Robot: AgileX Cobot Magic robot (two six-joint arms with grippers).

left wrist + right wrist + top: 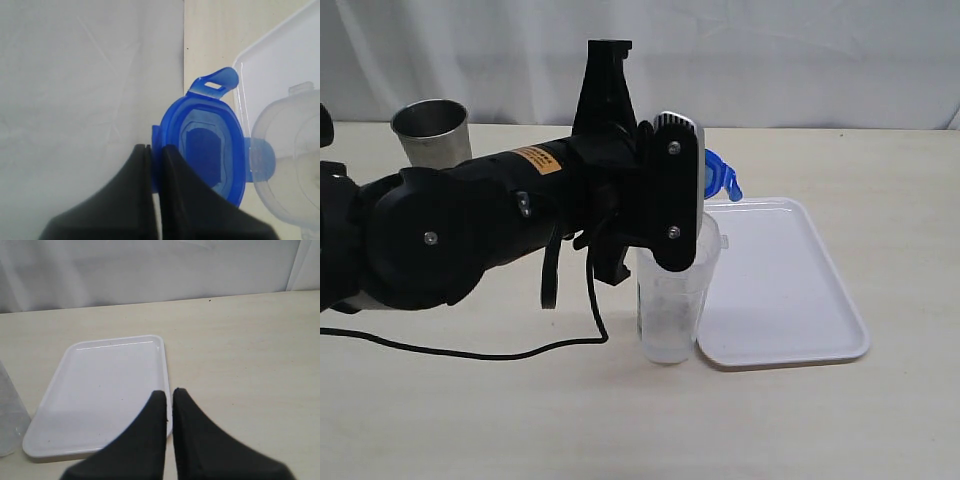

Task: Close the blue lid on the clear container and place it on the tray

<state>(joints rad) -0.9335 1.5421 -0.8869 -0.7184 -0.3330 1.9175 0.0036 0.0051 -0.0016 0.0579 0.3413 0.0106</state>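
We see the clear container standing upright on the tabletop, just beside the left rim of the tray and not on it. The tray lies flat and bare. The blue lid is not shut: it stands up on edge at the far side of the container's mouth, and only part of it shows past the black wrist housing of the left arm, which reaches across the middle and hides the container's rim.

In the left wrist view the lid faces us with its hollow underside, one tab sticking out free and another reaching to the container's open mouth, with the tray behind. The left gripper has its fingers pressed together with only a thin slit between them, right at the lid's edge. A small blue tab shows just above the tips; we cannot tell whether it is pinched or only touched.

In the right wrist view the right gripper has its fingers closed on nothing, over the near edge of the tray; a sliver of the container shows at the frame's side.

A steel cup stands well apart at the far left, and a black cable trails across the tabletop.
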